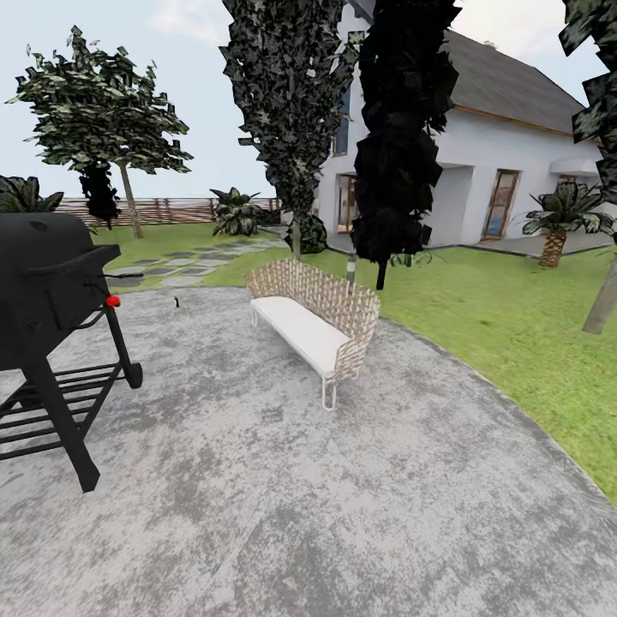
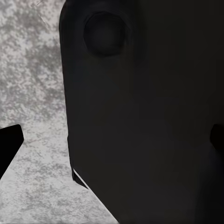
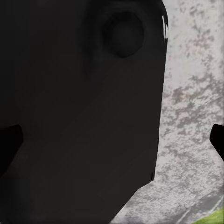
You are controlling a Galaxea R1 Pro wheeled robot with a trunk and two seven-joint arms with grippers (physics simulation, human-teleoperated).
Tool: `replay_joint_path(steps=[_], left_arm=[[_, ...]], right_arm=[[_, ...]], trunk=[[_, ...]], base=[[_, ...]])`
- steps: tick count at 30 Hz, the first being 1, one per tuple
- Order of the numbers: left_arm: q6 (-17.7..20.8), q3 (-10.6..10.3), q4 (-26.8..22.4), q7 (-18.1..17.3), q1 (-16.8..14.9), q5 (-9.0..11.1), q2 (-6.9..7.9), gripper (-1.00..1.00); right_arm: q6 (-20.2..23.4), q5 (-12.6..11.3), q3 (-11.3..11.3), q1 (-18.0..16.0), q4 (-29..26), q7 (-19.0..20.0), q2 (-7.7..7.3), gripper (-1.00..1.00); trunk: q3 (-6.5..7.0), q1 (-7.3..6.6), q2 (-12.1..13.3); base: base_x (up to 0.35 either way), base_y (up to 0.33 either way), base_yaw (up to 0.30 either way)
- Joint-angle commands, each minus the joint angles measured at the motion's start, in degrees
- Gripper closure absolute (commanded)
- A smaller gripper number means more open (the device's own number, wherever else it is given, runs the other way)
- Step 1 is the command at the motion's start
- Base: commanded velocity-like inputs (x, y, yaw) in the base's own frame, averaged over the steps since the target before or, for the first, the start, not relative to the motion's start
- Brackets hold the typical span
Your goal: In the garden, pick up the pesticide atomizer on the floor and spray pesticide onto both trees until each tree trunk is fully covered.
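The grey mottled floor (image 1: 283,506) spreads out ahead in the head view. Far off on it, beside the grill, stands a tiny dark object (image 1: 176,302), too small to tell whether it is the pesticide atomizer. A thick, leaning pale tree trunk (image 1: 601,300) rises from the lawn at the right edge. Another tree (image 1: 103,103) with a leaning pale trunk (image 1: 130,204) stands far back left by the fence. My left gripper (image 2: 112,140) and right gripper (image 3: 112,140) are open, black fingertips (image 2: 9,142) (image 3: 217,139) wide apart over the paving, each close against a dark part of my own body.
A black grill (image 1: 47,317) on a wheeled stand is near left. A wicker bench (image 1: 315,321) with a white cushion sits mid-patio. Two dark-leaved thin trees (image 1: 296,111) (image 1: 398,128) stand behind it. Lawn (image 1: 506,334), palms (image 1: 559,218), the fence (image 1: 171,210) and a white house (image 1: 506,154) lie beyond.
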Motion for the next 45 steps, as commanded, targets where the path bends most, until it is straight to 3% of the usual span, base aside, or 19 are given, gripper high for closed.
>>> replay_joint_path(steps=[1, 8, 15, 31, 32, 38, 42, 45], left_arm=[[0.33, 0.02, -0.09, 0.02, 0.18, -0.17, -0.08, -1.00], [0.88, -0.09, -0.09, -0.03, 0.20, -0.05, -0.08, -1.00], [-0.01, -0.01, -0.86, 0.07, 0.06, 0.51, 0.29, -1.00], [-5.15, 0.00, -6.04, 0.69, -1.37, 0.45, 0.96, -1.00], [-12.77, 0.05, -10.52, 0.69, -1.59, 0.49, 0.97, -1.00], [-12.91, 0.09, -17.94, 0.69, -2.25, 0.45, 0.86, -1.00], [-12.77, 0.10, -24.47, 0.80, -3.70, 0.50, 0.67, -1.00], [-12.68, 0.45, -25.66, 0.89, -5.24, 0.54, 0.69, -1.00]], right_arm=[[0.33, 0.00, 0.16, -0.18, -0.33, -0.17, 0.34, -1.00], [0.71, 0.01, 0.36, -0.18, -1.84, -0.18, 1.84, -1.00], [-0.39, 0.08, 0.42, -0.18, -2.74, -0.26, 1.90, -1.00], [-5.52, 0.08, 0.10, -0.38, -6.49, -0.34, -2.80, -1.00], [-21.44, 0.08, 0.06, -0.57, -18.84, -0.34, -2.89, -1.00], [-22.02, -0.07, 0.01, -1.16, -24.89, -0.34, -2.98, -1.00], [-22.17, 0.00, 0.03, -4.30, -28.10, -0.16, -2.98, -1.00], [-22.17, 0.15, 0.23, -5.36, -28.25, 0.11, -2.98, -1.00]], trunk=[[0.00, 0.00, -0.01], [0.00, 0.00, -0.01], [0.00, 0.00, -0.01], [0.00, 0.00, -0.01], [0.00, 0.00, -0.01], [0.00, 0.00, -0.01], [0.00, 0.00, -0.01], [0.00, 0.00, -0.01]], base=[[0.000, 0.000, 0.000], [0.000, 0.000, 0.000], [0.000, 0.000, 0.000], [0.000, 0.000, 0.000], [0.000, 0.000, 0.000], [0.000, 0.000, 0.000], [0.002, 0.000, 0.000], [0.093, 0.000, 0.000]])
